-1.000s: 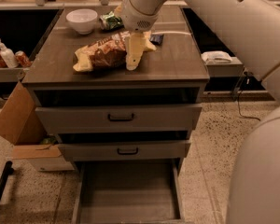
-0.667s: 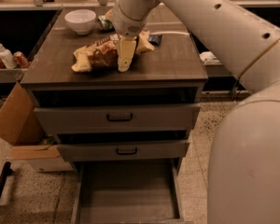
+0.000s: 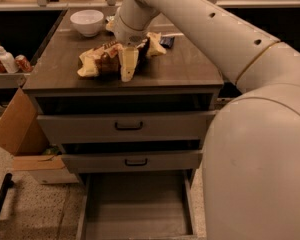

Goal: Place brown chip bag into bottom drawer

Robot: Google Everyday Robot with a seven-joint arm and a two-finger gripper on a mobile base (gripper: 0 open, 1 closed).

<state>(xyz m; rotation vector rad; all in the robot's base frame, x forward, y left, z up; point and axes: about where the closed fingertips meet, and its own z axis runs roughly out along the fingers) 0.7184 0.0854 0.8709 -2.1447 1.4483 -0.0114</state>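
The brown chip bag [image 3: 101, 60] lies on the dark wooden cabinet top [image 3: 185, 69], crinkled, with pale yellow ends at left and right. My gripper [image 3: 126, 70] reaches down from the white arm onto the middle of the bag, its pale front part standing before the bag on the near side. The bag rests on the top. The bottom drawer [image 3: 137, 211] is pulled out at floor level below, its flat grey floor bare.
A white bowl [image 3: 87, 21] stands at the back left of the top, and a small dark packet [image 3: 166, 41] lies right of the bag. Two upper drawers [image 3: 127, 126] with dark handles are above the open one. A cardboard box [image 3: 17, 129] leans at the left. My arm's large white body fills the right.
My gripper has moved left along the bag, from near its right end to its middle. The bag lies in the same place.
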